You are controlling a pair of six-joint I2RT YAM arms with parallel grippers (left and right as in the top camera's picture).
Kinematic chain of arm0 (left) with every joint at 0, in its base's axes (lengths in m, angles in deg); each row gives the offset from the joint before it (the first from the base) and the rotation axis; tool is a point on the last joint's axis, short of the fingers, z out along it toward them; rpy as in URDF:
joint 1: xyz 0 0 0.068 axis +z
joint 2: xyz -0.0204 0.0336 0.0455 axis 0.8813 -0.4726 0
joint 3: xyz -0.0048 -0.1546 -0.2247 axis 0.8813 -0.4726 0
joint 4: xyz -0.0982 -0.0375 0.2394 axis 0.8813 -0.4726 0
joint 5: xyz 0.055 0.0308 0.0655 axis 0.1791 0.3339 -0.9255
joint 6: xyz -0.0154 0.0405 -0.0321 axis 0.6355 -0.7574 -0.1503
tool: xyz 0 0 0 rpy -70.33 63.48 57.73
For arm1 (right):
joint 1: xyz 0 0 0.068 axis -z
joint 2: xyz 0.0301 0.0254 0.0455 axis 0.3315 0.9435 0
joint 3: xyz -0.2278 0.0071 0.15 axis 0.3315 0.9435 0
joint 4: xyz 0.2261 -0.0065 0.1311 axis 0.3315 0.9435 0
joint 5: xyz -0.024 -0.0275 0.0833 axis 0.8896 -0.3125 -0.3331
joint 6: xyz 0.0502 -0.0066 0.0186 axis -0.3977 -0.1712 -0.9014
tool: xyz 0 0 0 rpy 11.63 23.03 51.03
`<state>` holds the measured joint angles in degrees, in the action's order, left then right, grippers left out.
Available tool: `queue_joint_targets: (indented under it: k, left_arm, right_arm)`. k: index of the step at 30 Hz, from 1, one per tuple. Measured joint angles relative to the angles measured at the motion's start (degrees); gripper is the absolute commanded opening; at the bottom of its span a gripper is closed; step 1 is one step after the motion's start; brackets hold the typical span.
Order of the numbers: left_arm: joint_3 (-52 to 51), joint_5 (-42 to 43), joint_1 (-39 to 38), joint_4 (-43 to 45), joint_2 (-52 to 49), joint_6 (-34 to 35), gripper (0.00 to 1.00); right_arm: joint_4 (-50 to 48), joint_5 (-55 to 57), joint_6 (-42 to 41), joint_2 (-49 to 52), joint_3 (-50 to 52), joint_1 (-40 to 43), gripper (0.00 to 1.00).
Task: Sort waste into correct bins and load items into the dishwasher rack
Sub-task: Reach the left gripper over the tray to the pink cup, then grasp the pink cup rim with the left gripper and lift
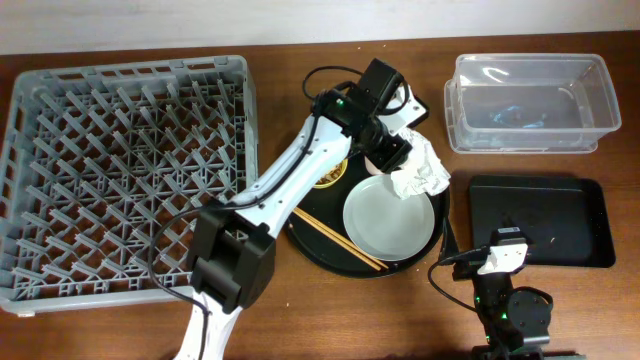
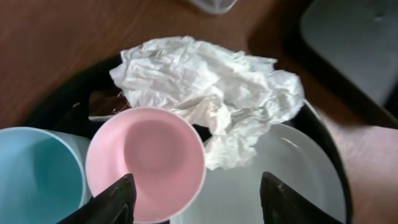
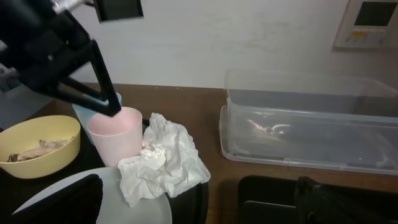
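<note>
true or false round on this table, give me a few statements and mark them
1. No dishes show in the dishwasher rack. True.
2. The napkin lies in that rack. False: the napkin lies on the round tray, partly over the plate.
3. The left claw is at the pink cup. True.
4. The right claw holds the chopsticks. False: that claw is open and empty; the chopsticks lie on the round tray.
5. The yellow bowl holds scraps. True.

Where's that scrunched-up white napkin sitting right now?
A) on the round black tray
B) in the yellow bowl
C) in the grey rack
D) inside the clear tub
A: the napkin sits on the round black tray beside the pink cup, its edge draped over the grey plate.
</note>
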<state>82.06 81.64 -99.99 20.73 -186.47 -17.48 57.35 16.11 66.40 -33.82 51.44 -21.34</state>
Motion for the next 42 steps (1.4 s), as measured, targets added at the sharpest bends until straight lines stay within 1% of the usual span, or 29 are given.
queue_joint_targets:
  k: [8,13,14,15,20,25,29,33,34,35,39,40,42]
  left_arm:
    - [0.04,-0.72,-0.5,0.44,-3.39,0.0,0.61]
    - [0.04,-0.74,-1.42,0.44,-3.74,-0.13,0.61]
    - [0.04,-0.74,-1.75,0.44,-3.74,-0.28,0.57]
    - [0.04,-0.79,-2.14,0.44,-3.76,-0.46,0.55]
    - [0.04,-2.62,-3.37,0.44,-4.17,-1.07,0.55]
    - [0.04,-3.52,-3.34,0.42,-6.05,-1.07,0.5]
    - [0.04,-3.76,-3.3,0.59,-6.56,-1.16,0.33]
    - [0.07,-4.13,-3.3,0.92,-6.56,-1.29,0.31]
    - [0.07,-4.15,-3.3,1.07,-6.56,-1.29,0.29]
    - [0.09,-4.15,-3.32,1.16,-6.56,-1.29,0.24]
    - [0.09,-4.37,-3.32,1.36,-6.56,-1.05,0.06]
    - [0.09,-4.37,-3.32,1.33,-6.56,-0.76,0.02]
    - [0.26,-5.05,-3.3,1.38,-6.56,-0.22,0.01]
  right_arm:
    - [0.0,0.0,0.0,0.0,0.0,0.0,0.99]
    - [0.0,0.0,0.02,0.0,0.0,0.0,0.99]
    - [0.0,0.0,0.04,0.0,0.0,0.0,0.99]
    - [0.0,0.0,0.09,0.0,0.0,0.0,0.99]
    - [0.0,0.0,0.13,0.0,0.0,0.0,0.99]
    - [0.0,0.0,0.15,0.0,0.0,0.0,0.99]
    - [0.0,0.0,0.15,0.0,0.0,0.0,0.99]
    - [0.0,-0.02,0.13,0.0,0.0,0.0,0.99]
    - [0.0,0.0,0.17,0.0,0.0,0.0,0.98]
    - [0.0,0.0,0.17,0.0,0.0,0.0,0.99]
    - [0.0,0.0,0.11,0.0,0.0,0.0,0.99]
    - [0.0,0.0,0.15,0.0,0.0,0.0,0.99]
    - [0.0,0.0,0.13,0.0,0.0,0.0,0.99]
